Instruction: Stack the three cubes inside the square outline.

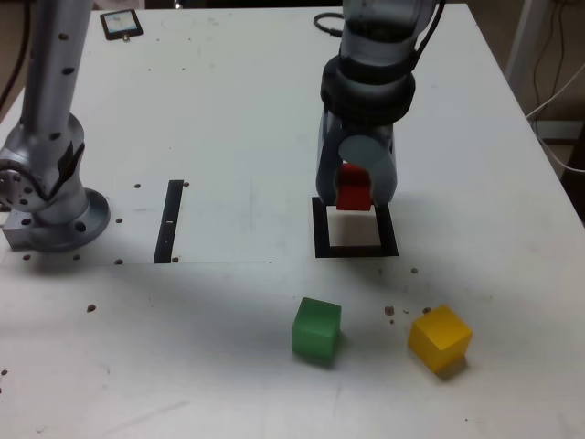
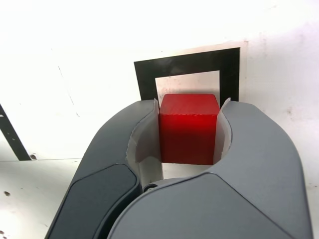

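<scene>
My gripper [image 1: 355,194] is shut on the red cube [image 1: 354,188], which hangs just above the square outline [image 1: 320,233] at the exterior view's centre right. In the wrist view the red cube [image 2: 188,128] sits between both grey jaws of the gripper [image 2: 188,130], over the white centre of the black square outline [image 2: 187,66]. The green cube [image 1: 316,329] and the yellow cube [image 1: 440,337] rest on the table nearer the camera, apart from each other and from the outline.
A narrow black strip [image 1: 170,220] lies on the table at the exterior view's left of the outline. The arm's grey base [image 1: 50,197] stands at the far left. A small dark device [image 1: 121,24] and a cable [image 1: 327,22] lie at the far edge.
</scene>
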